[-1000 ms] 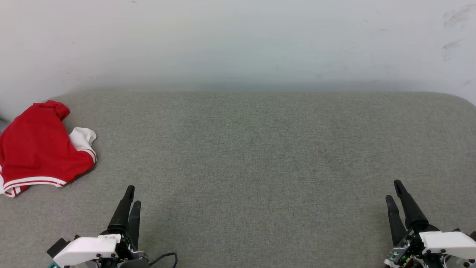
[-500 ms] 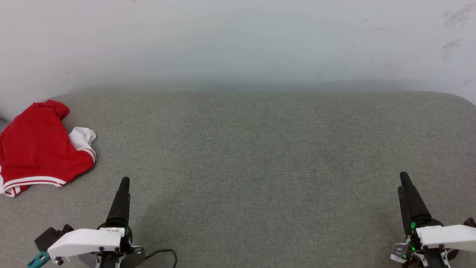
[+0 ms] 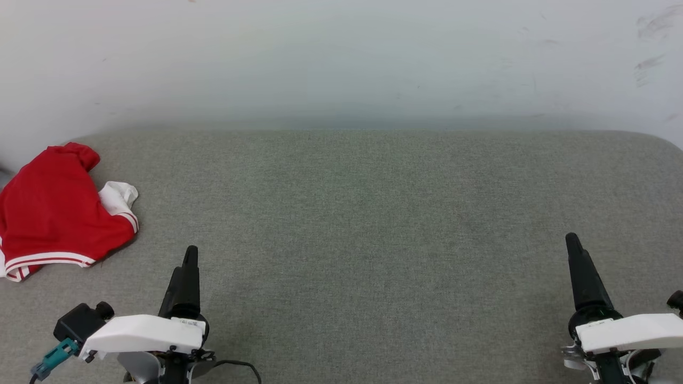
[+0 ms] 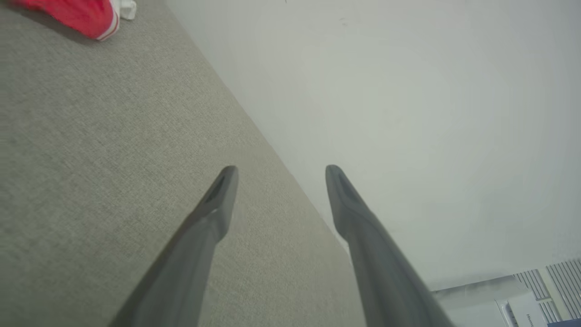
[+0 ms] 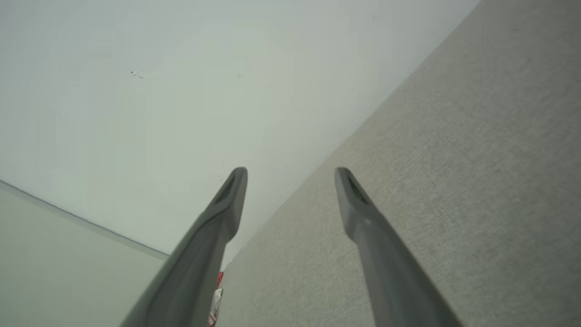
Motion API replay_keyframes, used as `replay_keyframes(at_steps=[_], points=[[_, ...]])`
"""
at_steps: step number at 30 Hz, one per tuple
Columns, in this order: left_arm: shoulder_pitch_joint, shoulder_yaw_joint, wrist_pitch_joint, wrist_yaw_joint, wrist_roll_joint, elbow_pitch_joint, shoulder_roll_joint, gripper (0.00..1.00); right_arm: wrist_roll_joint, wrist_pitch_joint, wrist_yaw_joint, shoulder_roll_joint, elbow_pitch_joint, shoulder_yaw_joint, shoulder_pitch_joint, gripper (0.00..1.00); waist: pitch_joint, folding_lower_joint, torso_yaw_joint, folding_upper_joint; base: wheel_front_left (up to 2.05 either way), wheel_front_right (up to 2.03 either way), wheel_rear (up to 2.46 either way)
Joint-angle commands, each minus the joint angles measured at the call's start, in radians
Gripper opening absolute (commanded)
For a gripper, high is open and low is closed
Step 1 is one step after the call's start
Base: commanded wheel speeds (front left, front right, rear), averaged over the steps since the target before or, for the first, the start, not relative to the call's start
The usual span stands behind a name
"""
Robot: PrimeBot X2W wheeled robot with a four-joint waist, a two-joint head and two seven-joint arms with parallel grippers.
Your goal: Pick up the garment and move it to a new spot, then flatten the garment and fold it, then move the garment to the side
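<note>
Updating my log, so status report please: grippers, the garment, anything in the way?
Left gripper and right gripper: jaws open, empty. Garment bunched at far left of grey surface, clear of both. No obstacle seen between.

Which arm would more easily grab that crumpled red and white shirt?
Left. The open left claw sits nearest the crumpled red-and-white shirt on the grey fabric surface; the open right claw is far across it.

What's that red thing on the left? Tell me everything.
The red soft cloth garment lies crumpled at the left edge of the grey woven fabric surface. A white sleeve pokes out on its right; red-and-white striped trim runs along its near edge. Nothing but the surface touches it.
</note>
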Motion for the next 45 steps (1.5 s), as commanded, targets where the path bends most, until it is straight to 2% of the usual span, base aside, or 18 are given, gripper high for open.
replay_keyframes(at_steps=[1, 18, 27, 45], points=[[-0.005, -0.006, -0.009, 0.005, 0.036, -0.021, 0.002, 1.00, -0.037, -0.010, 0.000, 0.000, -0.027, 0.004, -0.007, 1.00, 0.000, 0.0000, 0.000, 0.0000, 0.00, 0.00, 0.00], [0.014, -0.056, -0.068, 0.065, 0.340, -0.039, 0.008, 1.00, -0.345, -0.069, 0.000, 0.001, -0.042, 0.035, 0.017, 1.00, -0.001, 0.0000, 0.003, 0.0000, 0.00, 0.00, 0.00], [0.020, -0.082, -0.095, 0.097, 0.457, -0.050, 0.016, 1.00, -0.470, -0.096, 0.000, 0.001, -0.052, 0.042, 0.026, 1.00, -0.002, 0.0000, 0.003, 0.0000, 0.00, 0.00, 0.00], [0.036, -0.126, -0.142, 0.129, 0.650, -0.072, 0.025, 1.00, -0.681, -0.145, 0.000, 0.001, -0.069, 0.049, 0.041, 1.00, -0.002, 0.0000, 0.006, 0.0000, 0.00, 0.00, 0.00]])
